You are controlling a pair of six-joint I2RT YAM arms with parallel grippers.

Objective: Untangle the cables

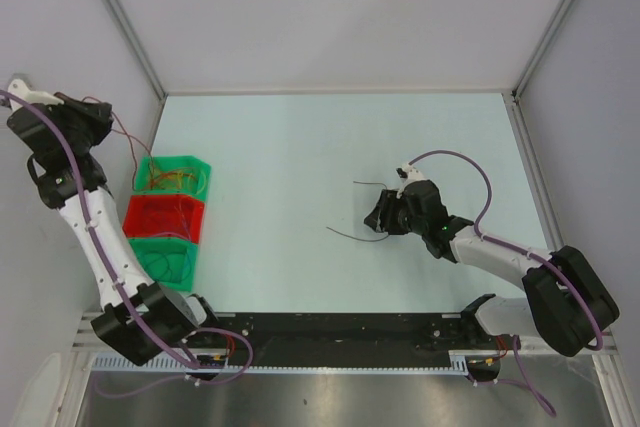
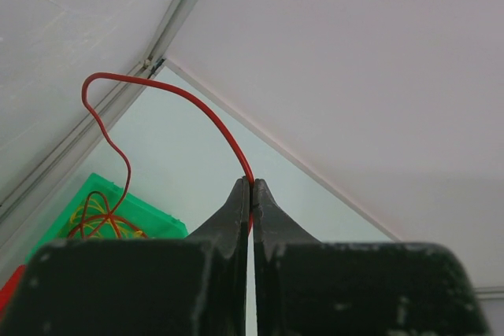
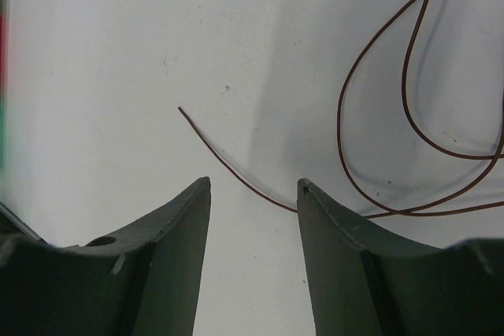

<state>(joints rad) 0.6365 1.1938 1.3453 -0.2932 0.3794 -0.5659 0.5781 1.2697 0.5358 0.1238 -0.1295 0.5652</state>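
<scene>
My left gripper is shut on a thin red cable and holds it high at the far left. The red cable loops down into the far green bin, which holds red and orange-yellow cables. My right gripper is open and empty, low over the table. A thin maroon cable lies on the table just past its fingertips and curls into loops at the right. It also shows in the top view.
Three bins stand in a row at the table's left edge: the far green bin, a red bin and a near green bin. Grey walls and metal frame posts enclose the table.
</scene>
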